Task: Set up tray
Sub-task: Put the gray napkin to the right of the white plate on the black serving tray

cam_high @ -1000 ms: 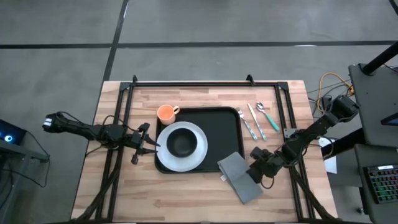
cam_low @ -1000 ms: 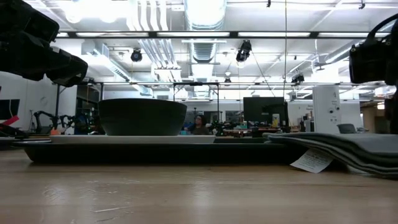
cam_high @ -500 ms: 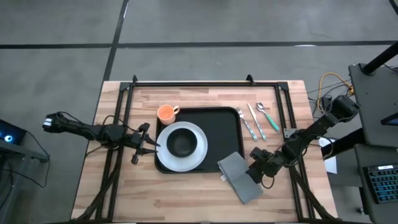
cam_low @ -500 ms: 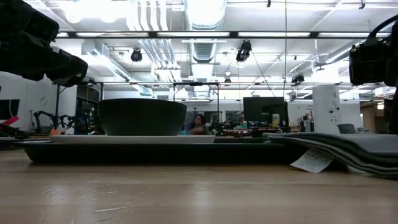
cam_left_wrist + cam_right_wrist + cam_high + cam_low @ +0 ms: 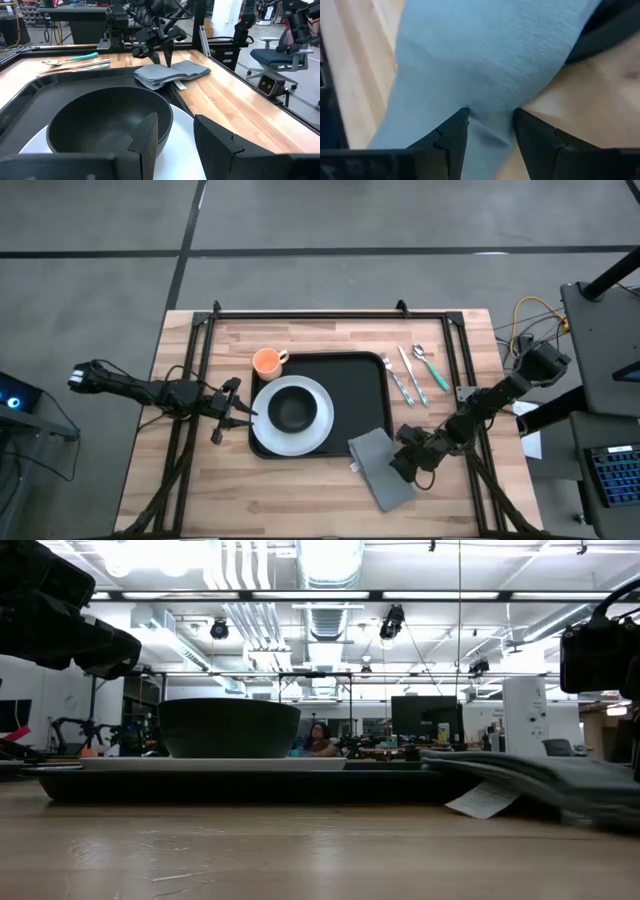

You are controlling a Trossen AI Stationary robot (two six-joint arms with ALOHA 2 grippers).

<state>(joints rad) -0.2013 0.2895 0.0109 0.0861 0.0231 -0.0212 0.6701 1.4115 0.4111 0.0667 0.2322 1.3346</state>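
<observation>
Nearest the front edge of the wooden table (image 5: 200,480), a grey folded napkin (image 5: 380,468) lies partly over the front right corner of the tray (image 5: 370,385). The right gripper (image 5: 400,465) is down on the napkin, its two dark fingers (image 5: 450,137) set apart with the cloth bunched between them; whether they have pinched it firmly cannot be told. Behind it, in the middle of the table, the large flat black tray sits with a white plate (image 5: 315,430) on its left front part and a small black bowl (image 5: 292,410) on the plate. The left gripper (image 5: 228,412) waits just beside the plate's left edge, fingers parted and holding nothing. Farther back, an orange cup (image 5: 267,362) stands on the tray at its rear left corner, and cutlery (image 5: 412,375) lies on the wood to the tray's right. The tray looks stiff and smooth, probably light but awkward once loaded, and likely slippery; its low raised rim seems the best place to take hold, ideally on two opposite sides so the plate and bowl do not slide.
</observation>
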